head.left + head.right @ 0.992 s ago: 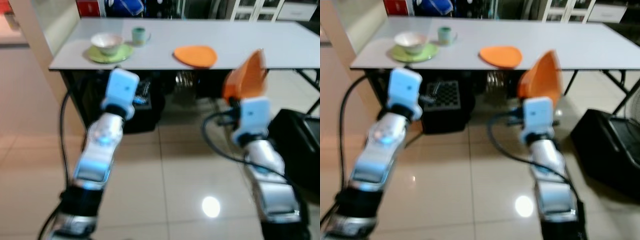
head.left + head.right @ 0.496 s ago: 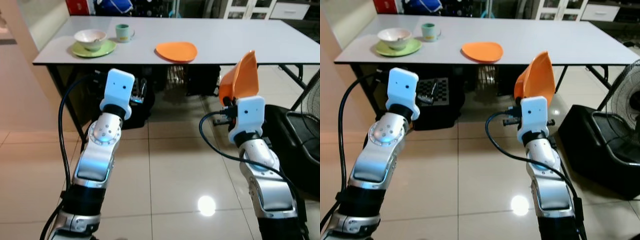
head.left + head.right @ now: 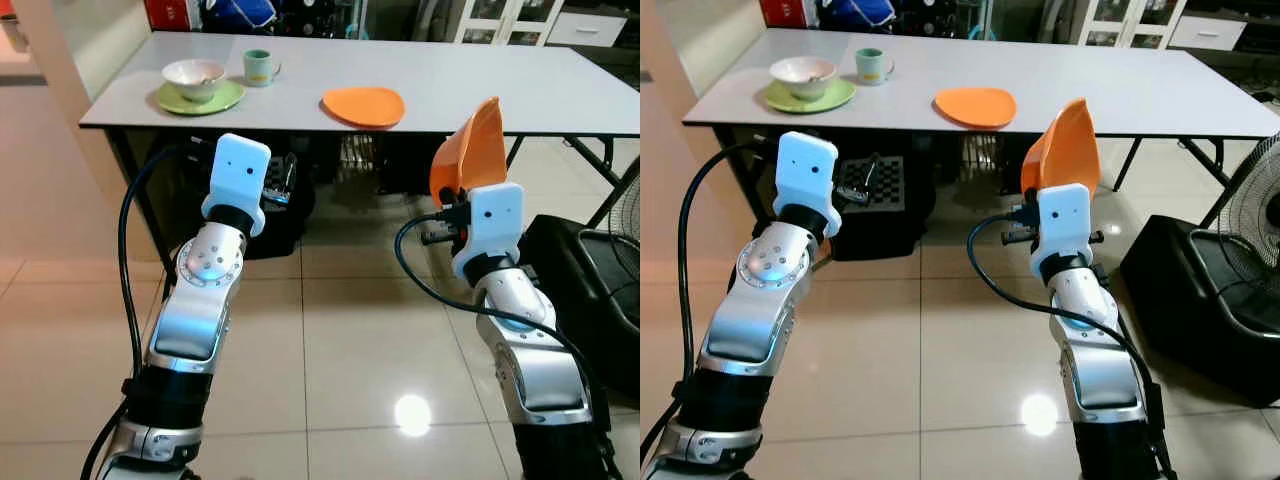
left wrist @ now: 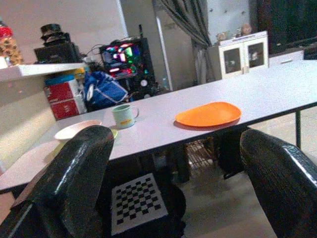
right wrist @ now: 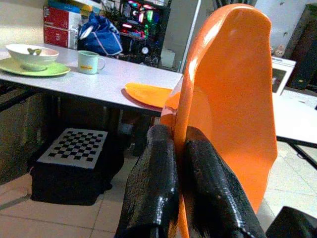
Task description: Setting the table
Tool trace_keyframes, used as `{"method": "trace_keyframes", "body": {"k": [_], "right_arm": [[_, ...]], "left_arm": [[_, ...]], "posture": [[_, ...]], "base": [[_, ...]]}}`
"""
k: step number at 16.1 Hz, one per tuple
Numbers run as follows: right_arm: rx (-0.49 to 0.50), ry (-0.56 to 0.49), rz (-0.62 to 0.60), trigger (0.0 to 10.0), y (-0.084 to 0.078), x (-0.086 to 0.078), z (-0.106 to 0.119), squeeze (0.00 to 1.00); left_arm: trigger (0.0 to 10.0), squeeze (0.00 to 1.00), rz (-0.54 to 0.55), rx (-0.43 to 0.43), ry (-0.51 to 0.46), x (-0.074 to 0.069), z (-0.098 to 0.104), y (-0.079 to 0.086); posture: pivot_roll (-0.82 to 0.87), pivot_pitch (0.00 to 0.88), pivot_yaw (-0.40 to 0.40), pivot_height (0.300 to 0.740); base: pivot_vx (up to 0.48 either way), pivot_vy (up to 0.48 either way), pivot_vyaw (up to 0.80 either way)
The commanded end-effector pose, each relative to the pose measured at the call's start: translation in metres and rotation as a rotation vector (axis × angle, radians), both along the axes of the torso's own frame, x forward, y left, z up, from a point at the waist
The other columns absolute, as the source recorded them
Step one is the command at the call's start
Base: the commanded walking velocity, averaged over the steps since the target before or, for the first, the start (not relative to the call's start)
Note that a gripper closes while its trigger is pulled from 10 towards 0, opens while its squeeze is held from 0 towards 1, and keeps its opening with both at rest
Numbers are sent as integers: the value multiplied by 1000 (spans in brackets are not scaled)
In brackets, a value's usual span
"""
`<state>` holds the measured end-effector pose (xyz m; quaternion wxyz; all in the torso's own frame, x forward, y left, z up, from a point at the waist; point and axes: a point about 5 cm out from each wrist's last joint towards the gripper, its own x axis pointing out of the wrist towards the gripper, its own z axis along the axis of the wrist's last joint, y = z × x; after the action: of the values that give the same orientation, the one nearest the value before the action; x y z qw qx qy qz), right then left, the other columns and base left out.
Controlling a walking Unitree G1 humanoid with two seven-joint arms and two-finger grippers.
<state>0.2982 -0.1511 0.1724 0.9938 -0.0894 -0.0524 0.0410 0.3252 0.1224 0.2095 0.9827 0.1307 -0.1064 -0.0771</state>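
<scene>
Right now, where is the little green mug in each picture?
Left eye view: small pale green mug on the white table's far left, beside the white bowl.
Right eye view: the same spot.
Left wrist view: centre-left.
Right wrist view: upper left.
Shared landmark: flat orange plate.

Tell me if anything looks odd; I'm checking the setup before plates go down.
Nothing is spilled or damaged. The only unusual thing is the orange bowl, held on edge in the right gripper rather than level, short of the table.
</scene>
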Motion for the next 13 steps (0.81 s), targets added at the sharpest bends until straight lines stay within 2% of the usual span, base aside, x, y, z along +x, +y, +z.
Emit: {"method": "trace_keyframes", "body": {"k": [1,7,9,13], "right_arm": [[0,-40,-15,10000,-5,2,12,0],[-3,-48,4,10000,2,2,13,0],[12,-52,17,10000,3,3,14,0],[42,-51,16,10000,2,3,15,0]], "left_arm": [[10000,0,-24,-12,-21,1,8,-3],[10000,0,-55,-23,-6,-3,6,1],[10000,0,-84,-18,0,-4,4,-4],[10000,0,-81,-18,8,-4,2,-2]], "posture": [[5,0,-28,740],[5,0,-26,740],[0,0,-18,740],[0,0,-16,740]], "base": [[401,0,0],[458,0,0],[480,0,0],[480,0,0]]}}
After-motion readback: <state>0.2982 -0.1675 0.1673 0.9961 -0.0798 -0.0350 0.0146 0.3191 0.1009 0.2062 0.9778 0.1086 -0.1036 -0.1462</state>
